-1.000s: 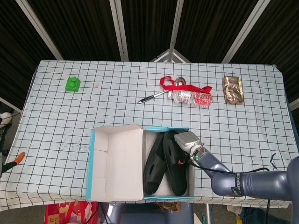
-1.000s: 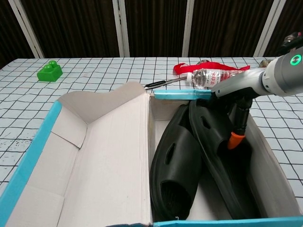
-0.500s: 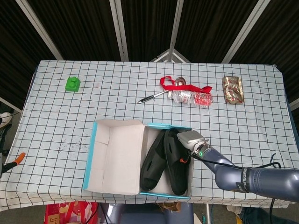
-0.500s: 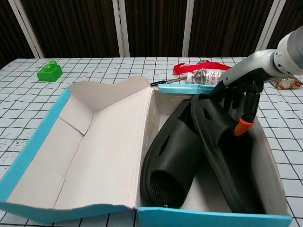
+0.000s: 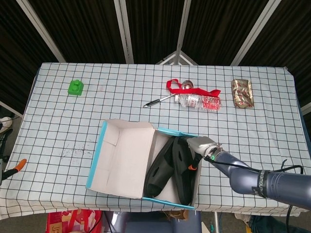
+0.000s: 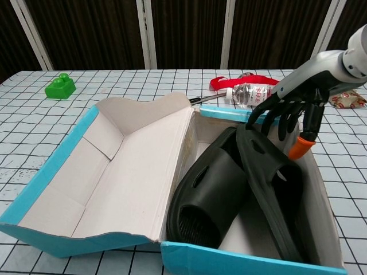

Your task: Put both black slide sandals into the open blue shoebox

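Note:
The open blue shoebox [image 5: 95, 162] [image 6: 229, 261] lies near the table's front edge, its white lid flap [image 6: 114, 172] folded out to the left. Both black slide sandals are inside it. The left sandal [image 5: 162, 167] [image 6: 207, 192] lies flat, and the right sandal [image 5: 184, 170] [image 6: 269, 180] leans on its edge beside it. My right hand [image 5: 200, 145] [image 6: 289, 112] hangs over the box's far right corner with its fingers spread, the fingertips touching the far end of the right sandal. An orange fingertip [image 6: 302, 146] dips inside the box. My left hand shows at the left edge of the head view.
At the back of the table lie a plastic bottle [image 5: 199, 102] [image 6: 249, 93], a red ribbon [image 5: 182, 87], a ladle [image 5: 156, 102] and a foil snack packet [image 5: 242, 93]. A green block [image 5: 75, 87] [image 6: 60, 87] sits far left. An orange fingertip of my left hand shows at the left edge.
The shoebox has slid away from the front edge and turned, its lid end swinging further back. My right hand has moved right and risen a little, staying at the right sandal's far end.

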You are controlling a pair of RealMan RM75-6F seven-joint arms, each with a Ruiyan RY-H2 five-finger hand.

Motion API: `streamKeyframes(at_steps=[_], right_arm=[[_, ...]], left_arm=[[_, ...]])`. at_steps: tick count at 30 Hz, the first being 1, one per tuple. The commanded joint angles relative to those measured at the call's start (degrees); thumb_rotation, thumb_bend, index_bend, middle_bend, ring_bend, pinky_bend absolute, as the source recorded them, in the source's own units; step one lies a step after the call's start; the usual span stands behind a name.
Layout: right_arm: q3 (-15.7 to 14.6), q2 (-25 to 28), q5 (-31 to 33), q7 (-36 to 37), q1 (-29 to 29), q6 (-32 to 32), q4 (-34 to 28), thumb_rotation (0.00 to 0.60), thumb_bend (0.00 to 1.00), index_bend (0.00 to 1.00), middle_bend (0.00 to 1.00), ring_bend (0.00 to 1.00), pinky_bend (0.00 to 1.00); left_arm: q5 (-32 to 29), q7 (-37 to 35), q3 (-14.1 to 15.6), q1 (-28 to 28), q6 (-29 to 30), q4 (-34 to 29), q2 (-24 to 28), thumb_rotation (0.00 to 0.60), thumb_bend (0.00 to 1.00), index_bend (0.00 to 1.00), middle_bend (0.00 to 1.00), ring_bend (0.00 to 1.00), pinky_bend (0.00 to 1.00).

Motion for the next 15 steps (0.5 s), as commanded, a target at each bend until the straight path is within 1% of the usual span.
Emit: streamKeyframes(at_steps=[1, 4, 6, 7, 9, 11, 12, 15], right_arm=[[1.0, 1.6, -1.5, 1.9, -0.2, -0.8, -0.5, 0.6, 0.24, 0.05, 0.17, 0.22, 0.15], [4.1, 4.9, -5.2, 5.1, -2.8, 0.4, -2.6, 0.6, 0.24, 0.05, 0.17, 0.22, 0.15], [6.1, 6.9, -8.7, 6.5, -5.7, 4.6, -5.0, 0.6, 0.24, 0.05, 0.17, 0.22, 0.15], [7.0, 7.8, -11.2, 7.0, -7.7, 8.7, -6.6, 0.6, 0.24, 0.07, 0.17, 0.22, 0.15], [7.9, 8.4, -17.0, 7.1, -12.5, 19.2, -10.2, 0.6, 0.24, 0.12, 0.17, 0.23, 0.18], [7.3, 7.6, -22.8, 5.4, -17.4, 30.5, -12.9, 0.6, 0.24, 0.18, 0.18, 0.25, 0.2], [6.5, 6.9, -25.6, 4.0, -19.7, 35.2, -13.8, 0.6, 0.24, 0.18, 0.19, 0.25, 0.2], [3.9, 5.4, -30.8, -0.1, -24.6, 43.3, -15.0, 0.6, 0.24, 0.19, 0.19, 0.25, 0.2]], left_arm=[[0.0, 0.0, 0.0, 0.0, 0.1, 0.0, 0.0, 0.6, 0.08, 0.14, 0.0, 0.0, 0.1], [-0.2, -0.1, -0.2, 0.1, 0.3, 0.1, 0.0, 0.6, 0.08, 0.14, 0.0, 0.0, 0.1], [-0.3, -0.2, -0.4, 0.1, 0.4, 0.2, 0.0, 0.6, 0.08, 0.14, 0.0, 0.0, 0.1], [-0.3, -0.3, -0.4, 0.1, 0.4, 0.3, 0.0, 0.6, 0.08, 0.14, 0.0, 0.0, 0.1], [-0.3, -0.6, -0.6, 0.1, 0.7, 0.5, 0.0, 0.6, 0.08, 0.13, 0.0, 0.0, 0.1], [-0.3, -0.7, -0.7, 0.1, 0.9, 0.8, -0.1, 0.6, 0.08, 0.13, 0.0, 0.0, 0.1], [-0.3, -0.7, -0.8, 0.1, 1.0, 0.9, -0.1, 0.6, 0.08, 0.13, 0.01, 0.0, 0.1], [-0.4, -0.6, -1.0, 0.2, 1.2, 1.1, -0.2, 0.6, 0.08, 0.13, 0.04, 0.0, 0.1]])
